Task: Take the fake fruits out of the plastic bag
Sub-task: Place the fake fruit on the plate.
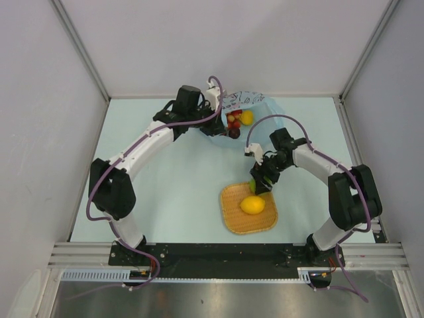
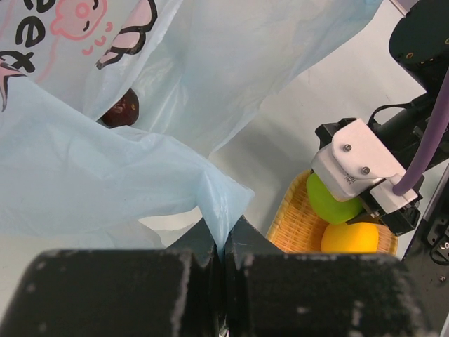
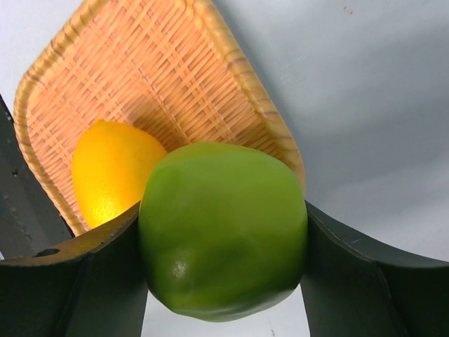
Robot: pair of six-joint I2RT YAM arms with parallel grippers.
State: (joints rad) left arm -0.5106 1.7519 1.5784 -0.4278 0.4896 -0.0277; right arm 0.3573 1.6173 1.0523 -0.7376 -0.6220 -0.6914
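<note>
The right gripper (image 1: 260,179) clamps the green fruit (image 3: 223,232) across its widest girth above the woven tray (image 3: 140,63), where the lemon (image 3: 112,175) lies. The fruit looks glossy, probably light and slippery, so a mid-body hold suits it. The left gripper (image 2: 223,277), closed, pinches an edge of the thin, limp plastic bag (image 2: 105,175) on the worktop (image 1: 165,172) — other fruits (image 1: 237,120) lie inside, number unclear.

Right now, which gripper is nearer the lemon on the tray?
Right. Right gripper holds the green fruit right by the lemon; left gripper is far off, pinching the bag.

dark red fruit (image 2: 123,108) half behind plastic bag (image 2: 105,175) fold, cartoon print (image 2: 74,17) cropped top-left
</note>
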